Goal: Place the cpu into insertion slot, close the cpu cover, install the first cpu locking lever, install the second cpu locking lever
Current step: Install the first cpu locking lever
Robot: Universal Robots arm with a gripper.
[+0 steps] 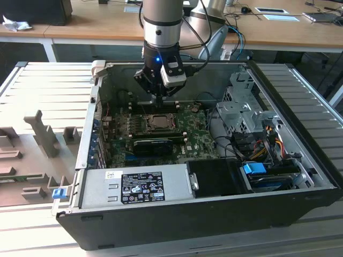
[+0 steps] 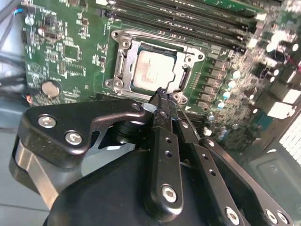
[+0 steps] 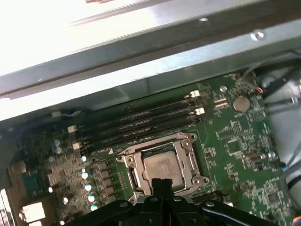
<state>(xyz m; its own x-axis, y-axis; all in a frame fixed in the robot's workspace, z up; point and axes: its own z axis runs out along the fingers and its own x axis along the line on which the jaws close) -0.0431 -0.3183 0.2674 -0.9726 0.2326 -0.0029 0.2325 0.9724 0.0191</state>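
The cpu is seen seated flat in the insertion slot on the green circuit board, inside the open computer case that lies on the slatted counter. The cpu cover appears to be folded down around it, with the pale metal face showing through the window. The hand is held low over the board, its fingers drawn together to a narrow point with nothing seen between them. That point is held in the air above the slot, which has long memory slots on both sides.

From this the work is judged to have reached a locking lever, though the levers themselves cannot be made out clearly, nor whether either is latched.

For the step to be done well, pressure is best kept on the lever alone and off the cpu face and the cover window. The lever should be pushed down and then sideways under its catch, in one slow, steady stroke. The narrow tip can slip off a thin rod easily, so contact should be kept square, and the small parts beside the slot are to be avoided
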